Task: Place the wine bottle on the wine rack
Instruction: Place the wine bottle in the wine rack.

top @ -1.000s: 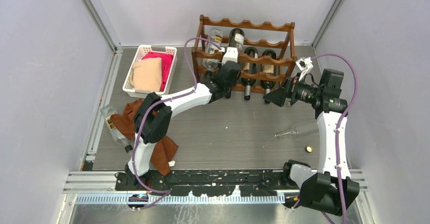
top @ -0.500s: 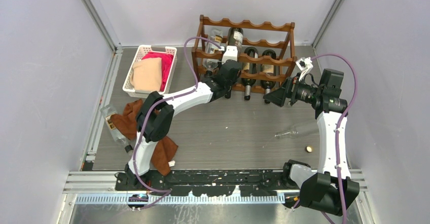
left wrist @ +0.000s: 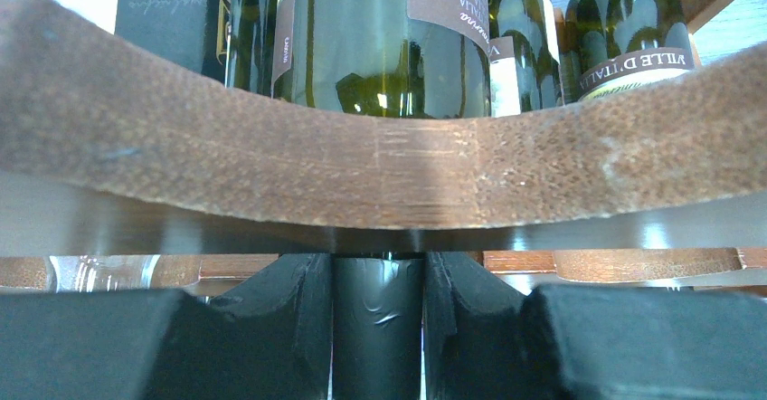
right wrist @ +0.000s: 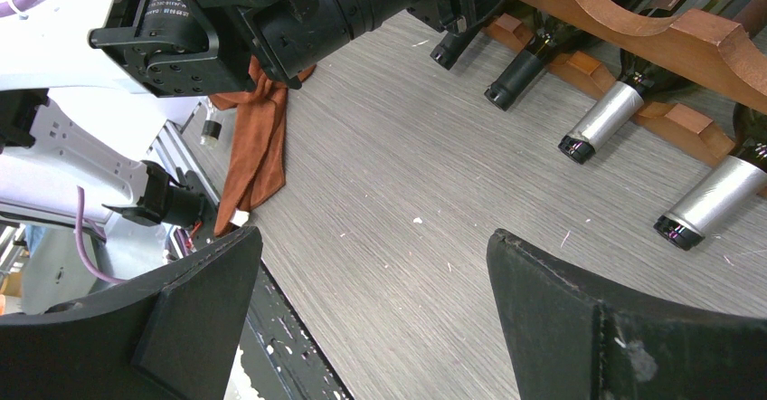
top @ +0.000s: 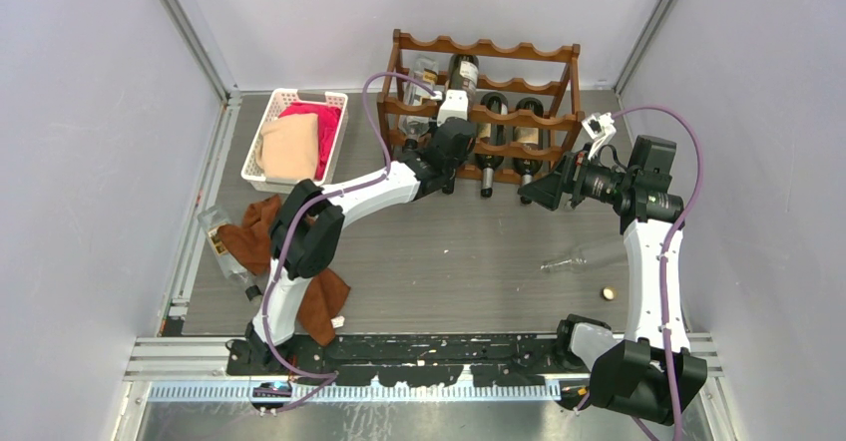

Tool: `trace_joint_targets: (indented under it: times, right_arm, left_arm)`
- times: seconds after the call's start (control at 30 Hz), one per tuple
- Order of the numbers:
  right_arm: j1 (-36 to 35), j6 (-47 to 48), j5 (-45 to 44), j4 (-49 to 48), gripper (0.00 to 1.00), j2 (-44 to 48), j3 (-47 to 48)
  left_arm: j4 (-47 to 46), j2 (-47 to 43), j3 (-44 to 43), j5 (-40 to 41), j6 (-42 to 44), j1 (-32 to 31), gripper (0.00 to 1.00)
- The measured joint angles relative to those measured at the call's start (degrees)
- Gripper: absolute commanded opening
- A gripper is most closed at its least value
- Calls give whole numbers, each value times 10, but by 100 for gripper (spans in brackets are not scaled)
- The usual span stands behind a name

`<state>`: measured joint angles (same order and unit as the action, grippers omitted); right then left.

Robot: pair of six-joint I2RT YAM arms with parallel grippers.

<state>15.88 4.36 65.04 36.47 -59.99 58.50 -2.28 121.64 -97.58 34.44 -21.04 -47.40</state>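
Note:
The dark reddish-brown wine rack (top: 486,50) stands at the back of the table. My left gripper (top: 448,158) is shut on the dark neck of a green wine bottle (top: 461,72), whose body lies in an upper tier. In the left wrist view the fingers (left wrist: 298,319) clamp the neck (left wrist: 378,328) just below a scalloped rail (left wrist: 380,165), and the labelled body (left wrist: 389,38) shows beyond it. My right gripper (top: 534,192) hovers open and empty in front of the rack's right end, over bare table (right wrist: 371,246).
Two dark bottles (top: 489,157) (top: 526,152) lie in the lower tier and a clear one (top: 421,87) at the rack's left. A white basket (top: 282,97) holds cloths. A brown cloth (top: 319,296), clear bottles (top: 221,246) (top: 589,257) and a small cap (top: 606,292) lie on the table.
The left gripper has barely moved and still holds the wine bottle in the rack. The right arm has not moved.

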Motion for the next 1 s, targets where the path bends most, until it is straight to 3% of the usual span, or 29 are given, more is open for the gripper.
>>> trace_joint_targets:
  times: [0.4,1.0]
  right_arm:
    - [0,0,0,0,100,0,0]
    - [0,0,0,0,100,0,0]
  left_arm:
    - [-2,0,0,3,-2,0,41]
    - [-31,-5,-2,11,-3,2,46]
